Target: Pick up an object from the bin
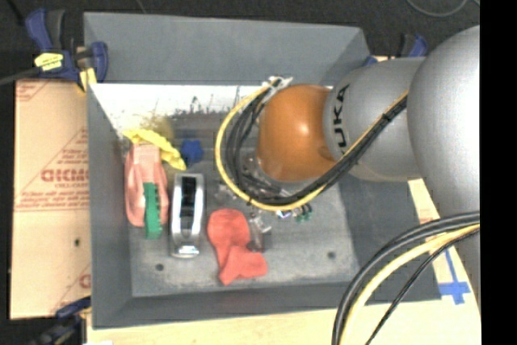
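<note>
My gripper (260, 232) reaches down under the orange cover near the bin's middle, its metal tip touching the right side of a crumpled red cloth-like thing (233, 245) on the bin floor. Just left of the red thing lies a silver and black tape dispenser (187, 214), long side running front to back. A small green and white bit (302, 212) shows right of the gripper.
Along the left wall lie a pink thing (137, 174) with a green piece (151, 210) on it, a yellow thing (158, 141) behind them and a small blue thing (191, 151). Bare floor lies at the bin's front right.
</note>
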